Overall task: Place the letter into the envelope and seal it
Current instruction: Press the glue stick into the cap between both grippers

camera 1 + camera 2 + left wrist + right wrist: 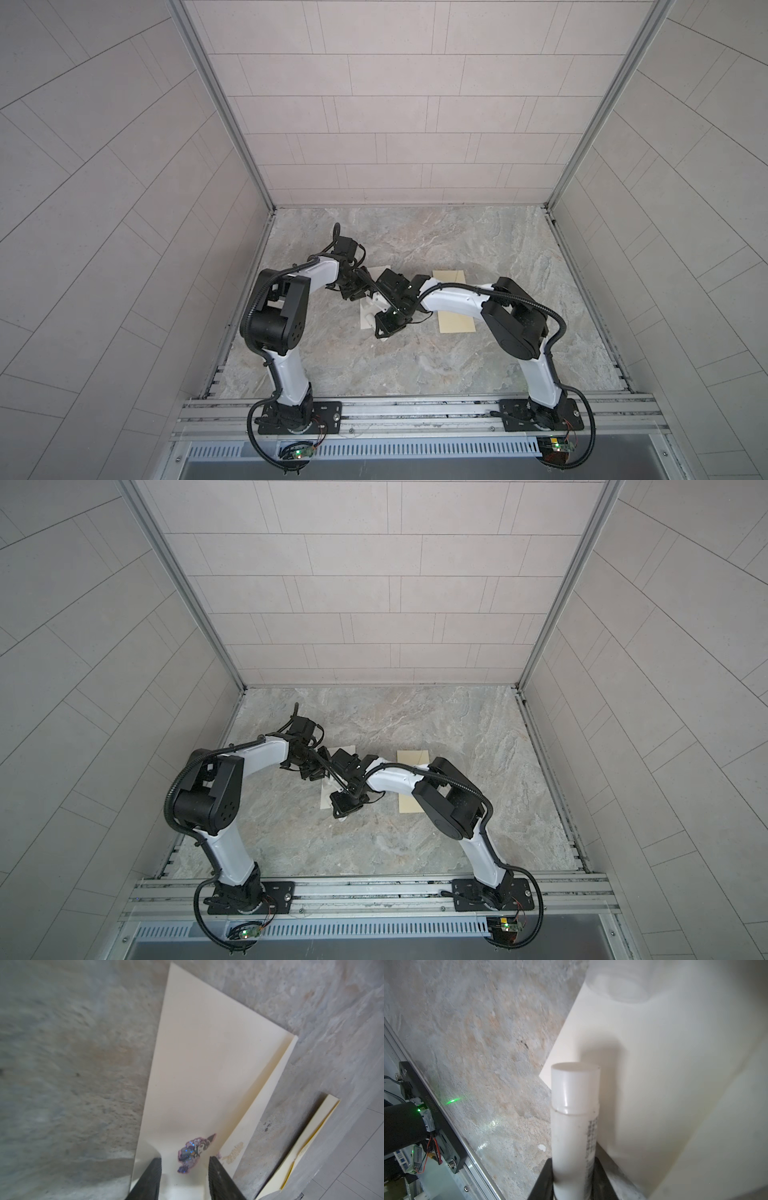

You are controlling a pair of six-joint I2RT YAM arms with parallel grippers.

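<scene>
A cream envelope (207, 1064) lies mid-table, partly under both arms in both top views (382, 271) (347, 748). Its upper layer is lifted off a lower strip that carries a rough glue mark (232, 1153). A sparkly purple sticker (191, 1153) sits on the upper layer. My left gripper (185, 1158) stands over the sticker with its fingers apart on either side. My right gripper (573, 1160) reaches across the middle. It is shut on a white glue stick (574, 1115), whose flat end hangs at the envelope's edge (675, 1064). I cannot tell where the letter is.
A second flat cream piece with a yellow edge (451, 282) (311, 1136) lies to the right, partly under my right arm. A blurred white round thing (616, 987) sits by the envelope's far part. The left arm's base plate (425, 1093) and a metal rail line the front edge.
</scene>
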